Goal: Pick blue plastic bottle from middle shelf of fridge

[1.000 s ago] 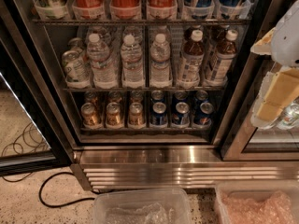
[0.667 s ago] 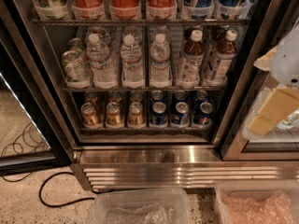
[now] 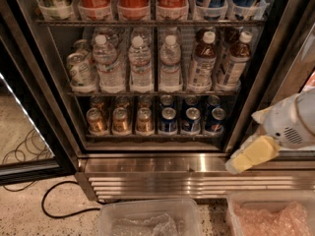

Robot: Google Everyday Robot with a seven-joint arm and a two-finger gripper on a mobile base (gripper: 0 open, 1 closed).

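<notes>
Fridge [image 3: 59,112]: a tall display cooler with a dark frame, door open, seen from the front and slightly above; a ribbed steel base runs along the bottom.
Middle shelf [image 3: 147,93]: a thin wire rack across the full width, carrying a row of bottles.
Blue plastic bottle [image 3: 202,63]: upright on the middle shelf, right of centre, with amber-brown drink, a white cap and a pale label; a second bottle [image 3: 235,60] of the same kind stands just beside it to the right.
Water bottles [image 3: 140,63]: clear, upright, filling the left and centre of the same shelf, the nearest one close beside the target.
Blue cans [image 3: 191,119]: on the shelf below, next to gold cans [image 3: 120,120].
Pincer [image 3: 248,156]: low at the right edge, in front of the steel base, well below and to the right of the target; it holds nothing, and its yellowish fingers stand fully open.
Floor: two clear plastic bins [image 3: 147,218] sit in front of the fridge.
Risk: the target is hemmed in on both sides, so an approach slightly off line would likely nudge the water bottle or close on the twin bottle instead.
Risk: rising from so low, the arm could catch the shelf's front rail or the right door frame [image 3: 256,90].
</notes>
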